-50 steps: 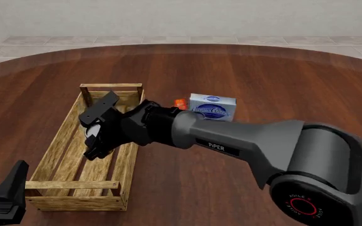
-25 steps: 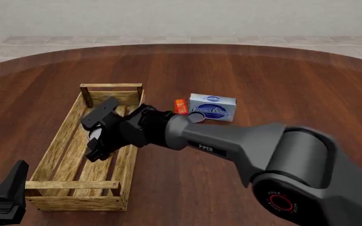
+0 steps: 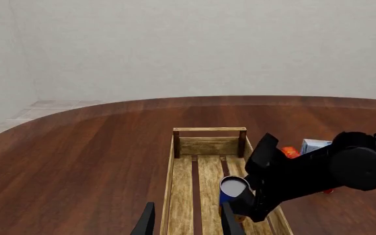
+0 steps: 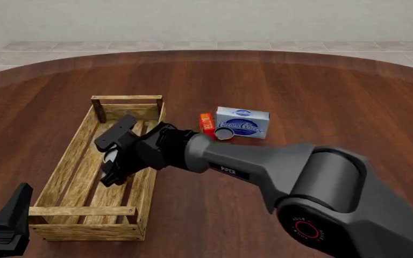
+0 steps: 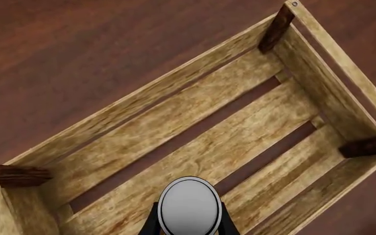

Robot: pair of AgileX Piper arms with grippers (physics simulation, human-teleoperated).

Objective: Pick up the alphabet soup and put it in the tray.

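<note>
Broadly, the front view shows a round dark-brown wooden table [image 4: 321, 86] with pale tiled floor and a plain light wall beyond its far edge. On it the tray [image 4: 62, 171] lies lengthwise, running away from the camera on the left side. The right arm reaches across from the right, and the right gripper [image 4: 113, 156] sits inside the tray with its fingers closed on the alphabet soup [image 4: 109, 157], of which only a sliver of grey top shows between the black fingers. Just right of the tray's far end stand a small red box [image 4: 206, 122], a small grey-topped can [image 4: 225, 133] and a blue-and-white box [image 4: 242, 122], close together. The left gripper [image 4: 9, 217] rests at the near left corner; from here its jaw opening cannot be judged.

From the left wrist view, the soup can [image 3: 232, 190] is plainer: blue label, grey lid, upright over the tray's slats near its right wall [image 3: 276, 218], gripped by the right arm. The left gripper's fingers [image 3: 147, 223] stand apart with nothing between them.

From the right wrist view, looking straight down, the can's grey top [image 5: 189, 205] sits between the two fingertips, above the tray's slatted floor [image 5: 195, 132]; whether the can touches the slats cannot be told.
</note>
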